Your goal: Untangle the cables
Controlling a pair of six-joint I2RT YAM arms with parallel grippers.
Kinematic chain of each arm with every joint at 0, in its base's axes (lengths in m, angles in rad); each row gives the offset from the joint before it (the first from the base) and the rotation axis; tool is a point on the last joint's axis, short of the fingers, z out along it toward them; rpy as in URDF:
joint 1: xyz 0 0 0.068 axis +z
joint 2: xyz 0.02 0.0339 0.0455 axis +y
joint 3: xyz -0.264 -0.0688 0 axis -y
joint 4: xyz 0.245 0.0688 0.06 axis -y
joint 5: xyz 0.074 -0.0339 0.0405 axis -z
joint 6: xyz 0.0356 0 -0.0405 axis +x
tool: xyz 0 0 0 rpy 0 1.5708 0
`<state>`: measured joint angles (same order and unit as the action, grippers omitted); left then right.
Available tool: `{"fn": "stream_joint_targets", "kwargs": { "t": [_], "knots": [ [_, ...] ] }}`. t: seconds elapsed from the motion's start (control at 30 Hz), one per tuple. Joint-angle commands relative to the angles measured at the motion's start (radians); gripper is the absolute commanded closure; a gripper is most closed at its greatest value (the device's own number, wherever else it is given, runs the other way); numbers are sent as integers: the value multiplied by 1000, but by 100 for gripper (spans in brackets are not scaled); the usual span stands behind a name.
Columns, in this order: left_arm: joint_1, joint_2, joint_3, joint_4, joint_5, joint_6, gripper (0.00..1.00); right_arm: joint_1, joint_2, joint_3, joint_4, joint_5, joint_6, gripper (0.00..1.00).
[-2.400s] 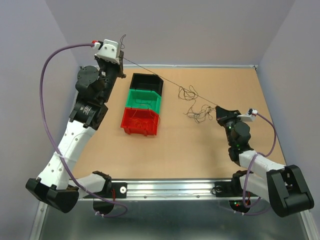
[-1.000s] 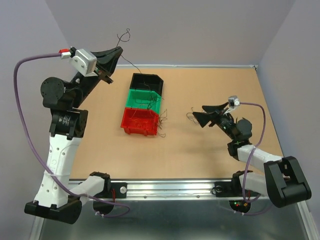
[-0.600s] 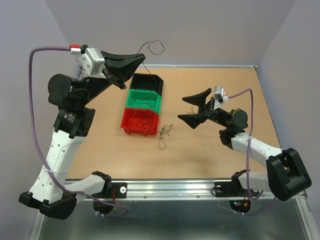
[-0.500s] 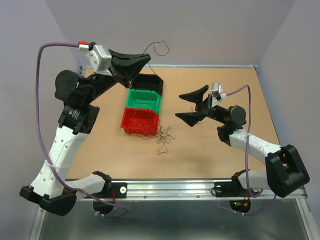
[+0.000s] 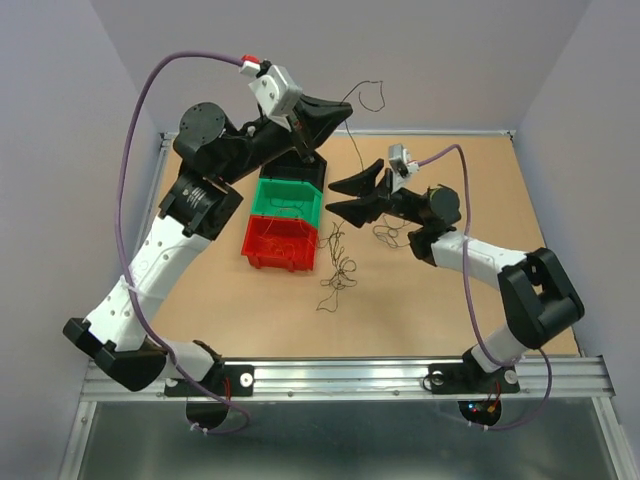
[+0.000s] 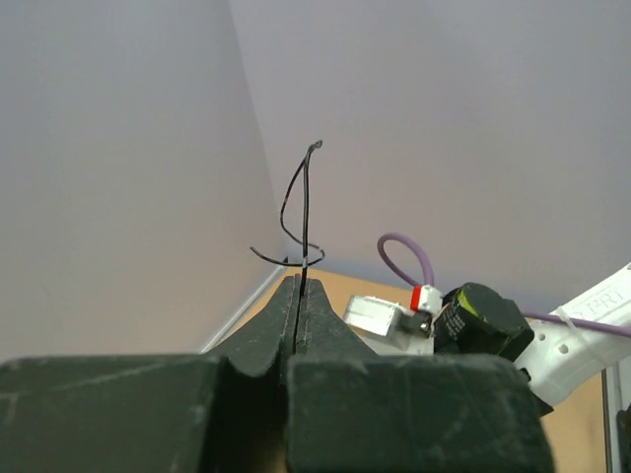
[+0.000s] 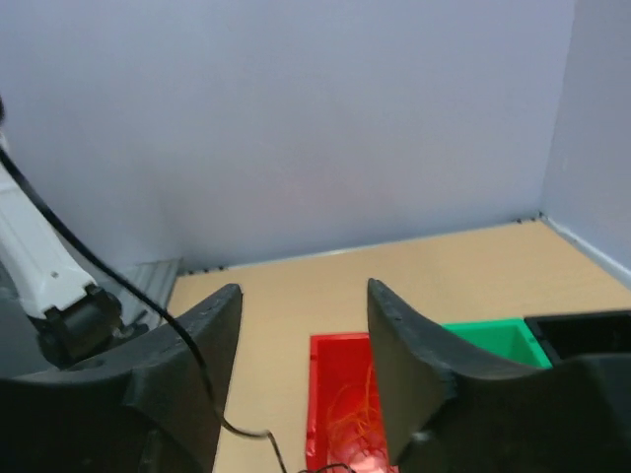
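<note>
Currently one thin dark curly wire (image 6: 305, 212) is pinched in the pressed-together left claw (image 5: 343, 108), upper centre of frame; a loose clump of hair-thin wires (image 5: 338, 270) lies on the tan desk (image 5: 430, 300) below. Right claw (image 5: 347, 196): spread, empty. Step: separating one strand; next, probably lift it fully clear.

Apart from partial lettering on the white arm in the left wrist view, no text, label, brand, number or sign can be read in any of the three views.
</note>
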<state>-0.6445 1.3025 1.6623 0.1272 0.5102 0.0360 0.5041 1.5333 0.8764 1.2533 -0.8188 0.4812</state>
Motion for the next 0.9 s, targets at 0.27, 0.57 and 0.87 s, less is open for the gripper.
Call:
{"fn": "stream_joint_targets", "kwargs": {
  "t": [0.27, 0.57, 0.87],
  "knots": [
    [-6, 287, 728, -224, -153, 132, 100, 17, 227, -86, 69, 160, 22, 69],
    [-4, 277, 792, 7, -601, 344, 100, -9, 321, -299, 63, 443, 51, 83],
    [16, 241, 711, 213, -936, 536, 100, -101, 292, -510, 40, 684, 155, 84]
  ]
}}
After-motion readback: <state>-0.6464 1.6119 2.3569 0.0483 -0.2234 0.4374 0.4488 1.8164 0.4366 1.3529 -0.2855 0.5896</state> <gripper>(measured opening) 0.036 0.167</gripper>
